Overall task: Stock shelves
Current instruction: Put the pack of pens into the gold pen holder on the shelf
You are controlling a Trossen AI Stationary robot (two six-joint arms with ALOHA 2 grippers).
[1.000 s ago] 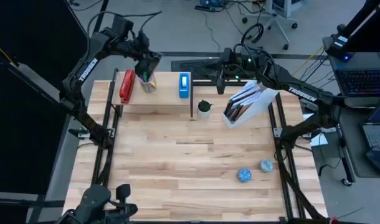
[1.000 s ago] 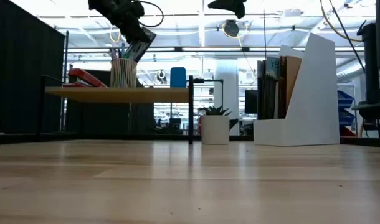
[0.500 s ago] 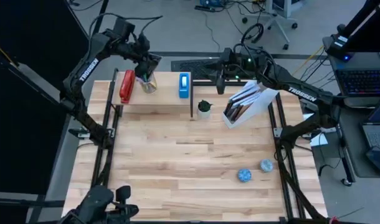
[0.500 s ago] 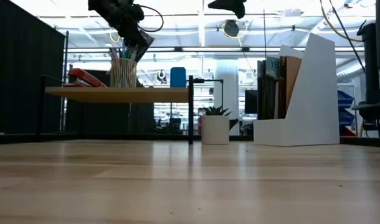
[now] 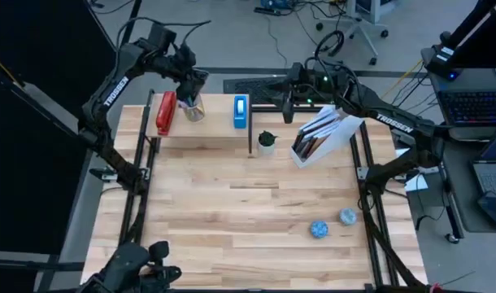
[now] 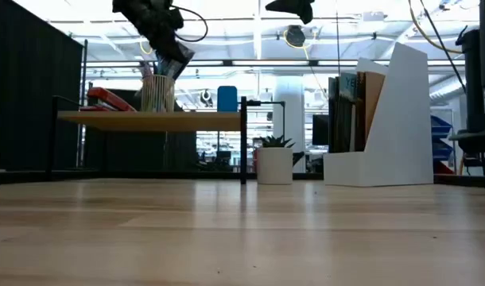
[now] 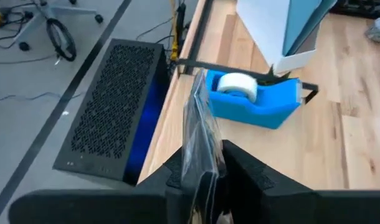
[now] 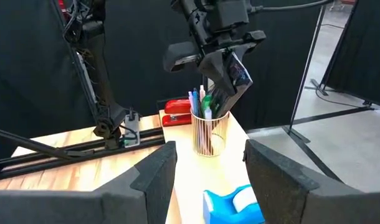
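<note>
Light-wood counter (image 5: 248,220): low light-wood plank shelf (image 5: 201,130) upper left. Left pincer (image 5: 191,91) clenched on clear plastic packet (image 7: 199,140) above striped pen cup (image 5: 194,111). Right pincer (image 5: 287,110) released, upper centre.

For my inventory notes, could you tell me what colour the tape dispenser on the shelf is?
The tape dispenser is bright blue, holding a white roll; the left wrist view shows it best.

Lower end of the clear plastic packet (image 7: 199,146) hidden between the left gripper (image 7: 209,177) fingers, blue tape dispenser (image 8: 235,204) cut off at the right wrist view's edge, striped pen cup (image 5: 193,110) partly hidden under the left gripper.
</note>
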